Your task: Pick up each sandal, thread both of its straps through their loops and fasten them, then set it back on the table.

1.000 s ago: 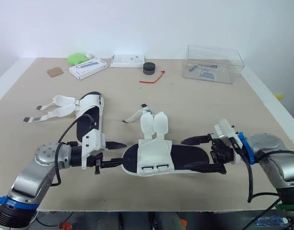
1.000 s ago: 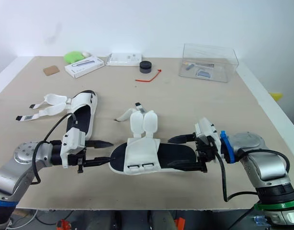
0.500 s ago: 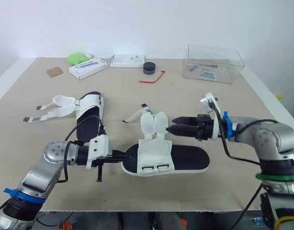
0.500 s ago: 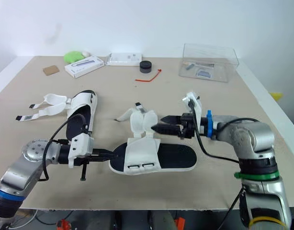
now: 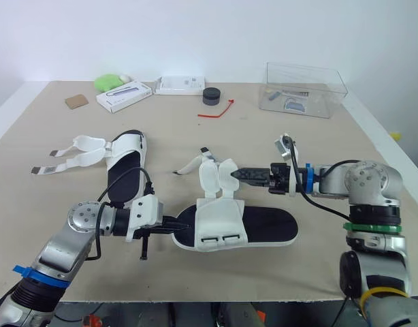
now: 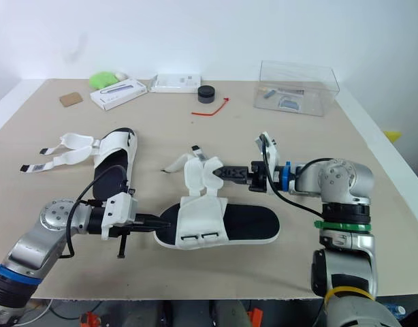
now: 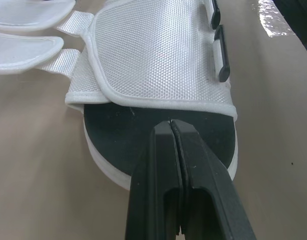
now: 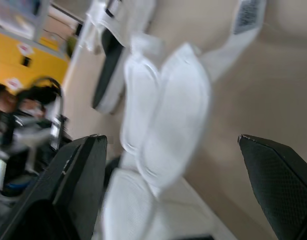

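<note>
The near sandal [image 5: 263, 226] lies on the table [image 5: 318, 143] with its straps [image 5: 219, 176] unfastened. The left gripper [image 5: 173, 223], clenched empty, sits at its end. The right gripper [image 5: 239, 174], fingers spread, is at the straps.

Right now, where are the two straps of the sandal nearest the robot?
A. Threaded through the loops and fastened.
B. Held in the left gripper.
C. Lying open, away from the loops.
C: both straps of the near sandal lie flipped open on its far side, its loops are empty, and the left gripper is shut at the sole's end.
</note>
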